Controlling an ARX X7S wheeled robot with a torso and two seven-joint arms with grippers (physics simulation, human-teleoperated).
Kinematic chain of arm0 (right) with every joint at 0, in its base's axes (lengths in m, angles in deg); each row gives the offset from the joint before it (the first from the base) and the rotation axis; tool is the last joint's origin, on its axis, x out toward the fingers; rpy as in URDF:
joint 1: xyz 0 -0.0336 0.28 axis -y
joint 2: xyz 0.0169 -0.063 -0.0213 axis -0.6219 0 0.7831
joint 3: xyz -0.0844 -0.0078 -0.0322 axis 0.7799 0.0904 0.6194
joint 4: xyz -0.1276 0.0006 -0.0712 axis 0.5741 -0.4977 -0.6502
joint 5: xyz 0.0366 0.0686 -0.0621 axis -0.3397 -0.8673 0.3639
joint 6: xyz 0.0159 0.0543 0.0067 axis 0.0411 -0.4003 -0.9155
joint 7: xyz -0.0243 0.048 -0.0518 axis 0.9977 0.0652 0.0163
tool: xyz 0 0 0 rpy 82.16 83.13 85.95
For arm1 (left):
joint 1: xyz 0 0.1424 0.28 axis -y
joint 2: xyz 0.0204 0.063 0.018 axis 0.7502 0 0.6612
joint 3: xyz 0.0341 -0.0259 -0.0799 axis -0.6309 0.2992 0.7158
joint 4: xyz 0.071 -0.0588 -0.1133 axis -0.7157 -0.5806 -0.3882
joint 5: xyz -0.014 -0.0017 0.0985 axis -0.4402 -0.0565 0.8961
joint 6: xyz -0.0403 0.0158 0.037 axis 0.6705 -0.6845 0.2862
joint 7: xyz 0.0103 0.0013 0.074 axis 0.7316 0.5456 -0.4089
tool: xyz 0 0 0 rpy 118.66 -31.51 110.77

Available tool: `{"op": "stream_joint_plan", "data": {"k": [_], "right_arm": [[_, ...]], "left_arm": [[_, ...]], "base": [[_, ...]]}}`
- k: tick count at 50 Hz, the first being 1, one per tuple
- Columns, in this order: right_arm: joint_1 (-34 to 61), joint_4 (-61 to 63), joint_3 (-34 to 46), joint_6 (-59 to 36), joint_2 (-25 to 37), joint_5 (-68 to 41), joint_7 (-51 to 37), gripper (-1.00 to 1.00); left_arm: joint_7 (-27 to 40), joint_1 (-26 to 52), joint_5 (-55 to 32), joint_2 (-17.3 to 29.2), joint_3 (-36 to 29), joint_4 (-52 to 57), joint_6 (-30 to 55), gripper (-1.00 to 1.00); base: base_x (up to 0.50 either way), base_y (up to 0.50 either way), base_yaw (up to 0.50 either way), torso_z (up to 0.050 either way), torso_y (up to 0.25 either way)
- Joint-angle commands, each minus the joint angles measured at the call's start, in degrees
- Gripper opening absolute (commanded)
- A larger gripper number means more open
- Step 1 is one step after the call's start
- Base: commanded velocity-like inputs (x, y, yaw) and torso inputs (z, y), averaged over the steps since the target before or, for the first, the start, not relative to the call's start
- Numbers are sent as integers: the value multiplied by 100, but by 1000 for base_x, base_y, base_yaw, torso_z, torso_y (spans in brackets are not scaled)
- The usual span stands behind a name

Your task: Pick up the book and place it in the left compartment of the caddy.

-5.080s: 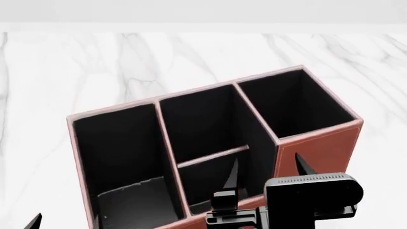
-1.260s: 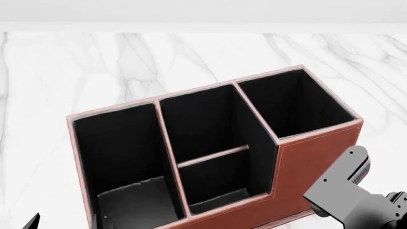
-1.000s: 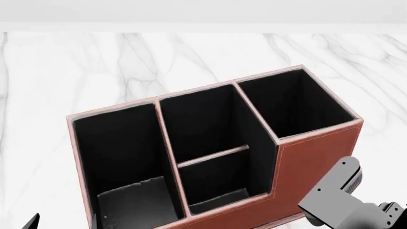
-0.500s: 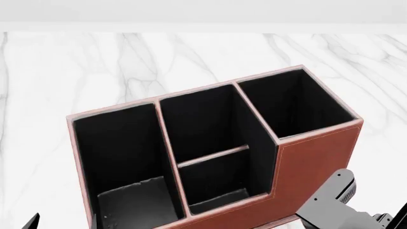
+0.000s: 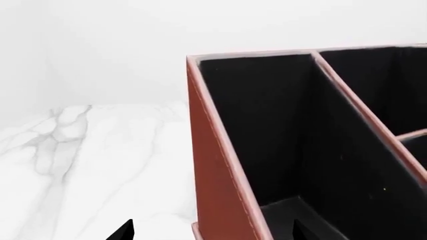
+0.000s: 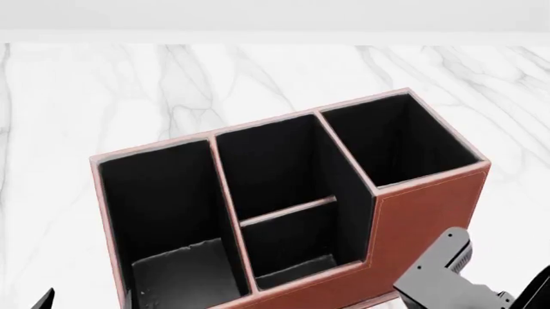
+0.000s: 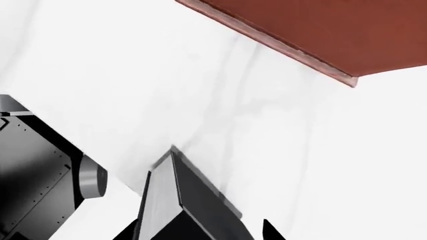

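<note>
Now | book between fingertips of right gripper, grip unclear, near caddy | left gripper jaws apart

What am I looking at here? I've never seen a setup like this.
It's a simulated robot with two arms. The head view looks down at a brown caddy on a marble table, and the right arm shows in the lower corner. The left wrist camera sees the left gripper, open, close to the caddy's end. The right wrist camera shows a black book between the fingertips of the right gripper. I can't tell whether the book is gripped.
</note>
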Motion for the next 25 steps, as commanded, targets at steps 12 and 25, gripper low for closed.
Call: {"op": "stream_joint_plan", "data": {"k": [12, 25], "right_arm": [[-598, -915, -1016, 751, -208, -1042, -927, -100], [-738, -1244, -1380, 900, -304, -1892, -1192, -100]], "left_arm": [[56, 18, -29, 31, -45, -16, -36, 100], [84, 13, -46, 57, -71, -10, -50, 100]], "base": [[1, 0, 2, -1, 0], [0, 0, 1, 0, 0]]}}
